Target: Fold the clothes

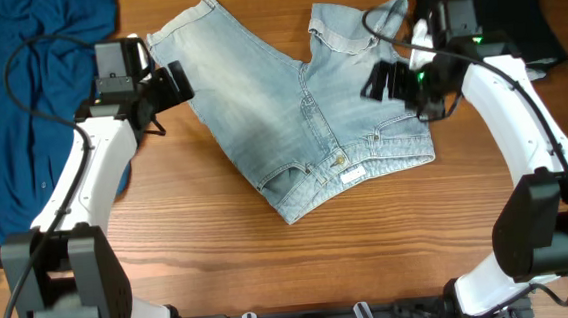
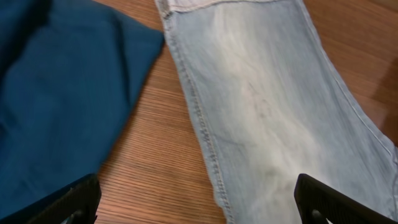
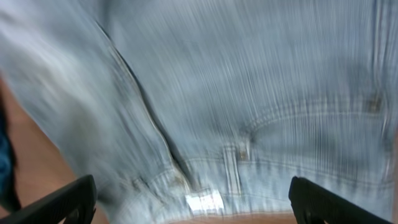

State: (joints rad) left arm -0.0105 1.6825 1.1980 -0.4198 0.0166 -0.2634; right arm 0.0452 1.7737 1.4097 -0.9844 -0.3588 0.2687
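Observation:
The pale-blue denim pants (image 1: 290,103) lie spread on the wooden table, waistband toward the front with a white label, one leg toward the back left and one folded up at the back right. My left gripper (image 1: 174,86) is open and empty, just above the left leg's edge; the left wrist view shows that leg (image 2: 267,106) and its seam. My right gripper (image 1: 387,80) is open and empty, above the pants' right side; its wrist view is blurred and shows the waistband, pocket seams and label (image 3: 236,155).
A dark-blue garment (image 1: 28,87) lies at the left of the table and shows in the left wrist view (image 2: 56,93). A black garment (image 1: 499,14) lies at the back right behind my right arm. Bare wood (image 1: 302,268) lies in front of the pants.

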